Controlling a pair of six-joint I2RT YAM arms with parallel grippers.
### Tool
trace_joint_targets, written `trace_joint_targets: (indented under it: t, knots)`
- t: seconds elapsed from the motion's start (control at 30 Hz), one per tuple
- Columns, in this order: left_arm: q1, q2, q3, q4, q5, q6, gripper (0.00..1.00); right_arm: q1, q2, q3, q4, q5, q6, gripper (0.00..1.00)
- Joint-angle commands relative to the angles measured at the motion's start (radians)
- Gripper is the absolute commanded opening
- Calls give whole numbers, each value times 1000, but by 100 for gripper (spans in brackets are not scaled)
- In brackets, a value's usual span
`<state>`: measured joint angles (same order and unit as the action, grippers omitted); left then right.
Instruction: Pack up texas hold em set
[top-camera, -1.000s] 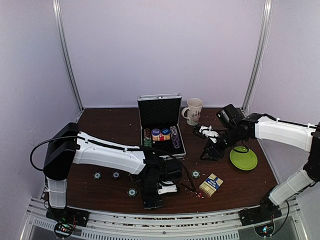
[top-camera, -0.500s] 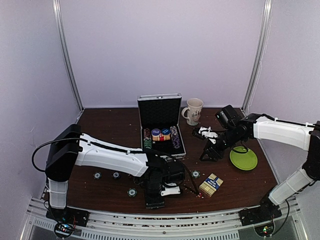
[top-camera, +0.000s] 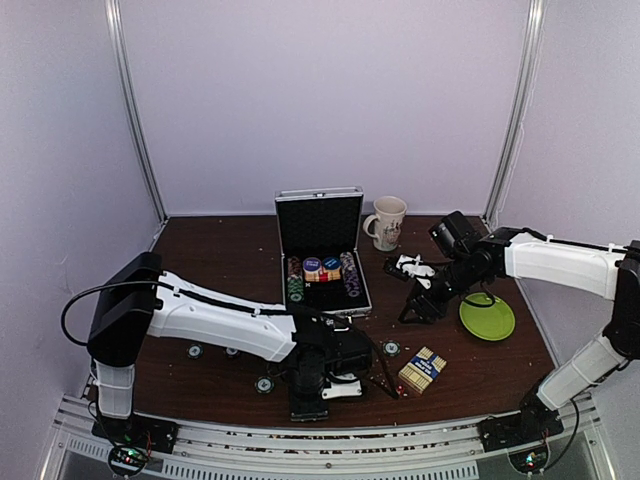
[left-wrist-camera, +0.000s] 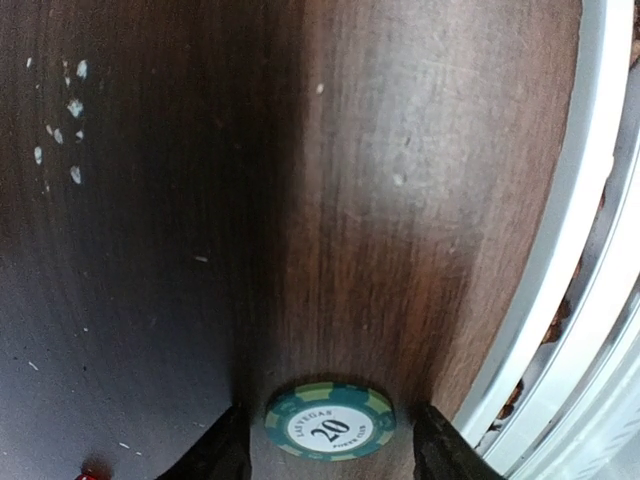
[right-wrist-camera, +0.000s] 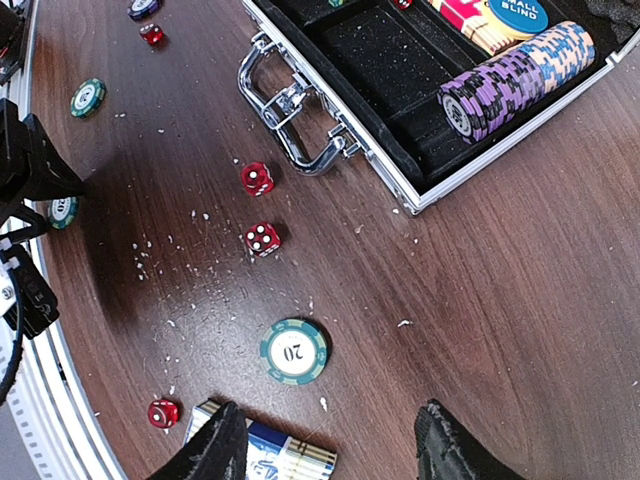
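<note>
left gripper (left-wrist-camera: 332, 452): it is hanging low at the near edge of the table (left-wrist-camera: 420, 180), its fingers standing apart on both sides of a green chip (left-wrist-camera: 329, 428). A thin gap is showing on each side, so it is holding nothing.
step in hand: I judge that the robot is collecting the loose pieces one at a time, and that much is still lying outside.
next move: the fingers need to pinch this flat chip by its rim and lift it, without pushing it toward the metal rail (left-wrist-camera: 560, 260) just beside it.
between the arms: the card box (top-camera: 422, 369), some red dice (right-wrist-camera: 257, 179) and a second green chip (right-wrist-camera: 294, 351) are lying near each other.
left side: a few more chips (top-camera: 232, 350) are lying loose.
right gripper (right-wrist-camera: 330, 445): it is hovering above the table beside the case (top-camera: 319, 222), wide open and empty.
case: it is standing open farther back, with chip stacks (right-wrist-camera: 515, 80) inside and its handle (right-wrist-camera: 290, 105) facing the arms.
behind and right: a mug (top-camera: 386, 222) and a plate (top-camera: 487, 316) are standing there; they are not part of the set.
hard to see: in the top view the left wrist is covering its own fingers and chip. The wrist views are cutting off the fingers and part of the card box. The number of dice is unclear.
</note>
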<state>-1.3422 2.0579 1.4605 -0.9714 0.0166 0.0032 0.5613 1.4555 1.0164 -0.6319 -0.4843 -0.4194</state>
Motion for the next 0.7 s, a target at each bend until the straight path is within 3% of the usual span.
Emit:
trace_joint_targets:
  t: [0.0, 0.47, 0.67]
  knots:
    - [-17, 9, -43, 4, 47, 23, 58, -6, 3, 18, 1, -14, -3, 58]
    - [-18, 36, -39, 3, -5, -7, 47, -6, 3, 16, 0, -13, -5, 57]
    - [-18, 42, -31, -5, -8, -8, 30, -6, 0, 14, 0, -11, -6, 57]
